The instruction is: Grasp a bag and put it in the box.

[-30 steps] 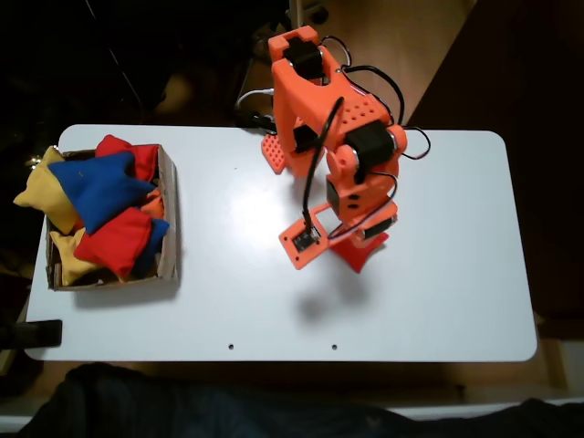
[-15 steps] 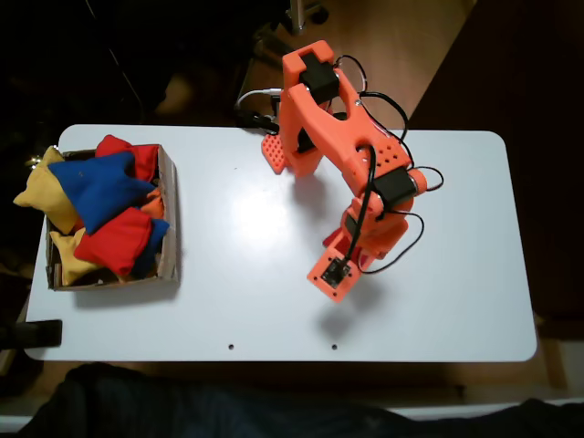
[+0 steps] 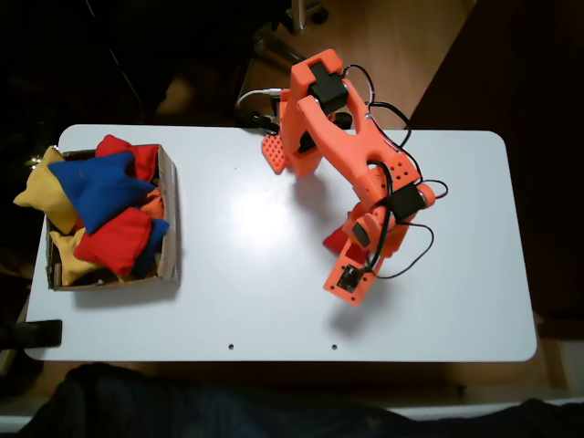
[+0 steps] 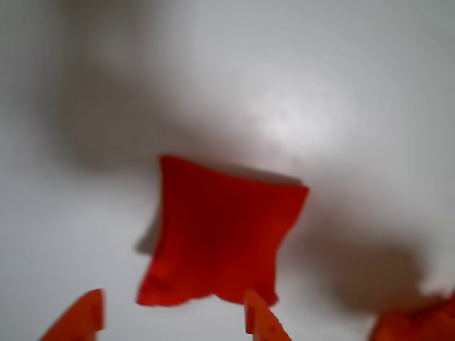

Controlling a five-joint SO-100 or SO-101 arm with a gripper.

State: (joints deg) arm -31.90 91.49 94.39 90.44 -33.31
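White tabletop (image 3: 246,301) with rounded corners carries the cardboard box (image 3: 170,214) at its left end in the fixed view, the orange arm's base (image 3: 290,157) at the far edge, and a red bag (image 4: 217,238) lying flat mid-right.

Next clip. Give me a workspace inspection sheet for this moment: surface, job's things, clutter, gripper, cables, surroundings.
Surface: white table, rounded corners, two small holes near its front edge in the fixed view.
Job's things: red bag lies flat on the table, mostly hidden under the arm in the fixed view; cardboard box at the table's left, heaped with a blue beanbag, yellow beanbags and red beanbags.
Clutter: nothing seen.
Gripper: gripper hangs above the near edge of the bag, open, fingertips apart, not touching it.
Cables: black wires loop along the arm; more wires run behind its base.
Surroundings: dark floor, a wooden strip behind the table, dark cloth along the front.
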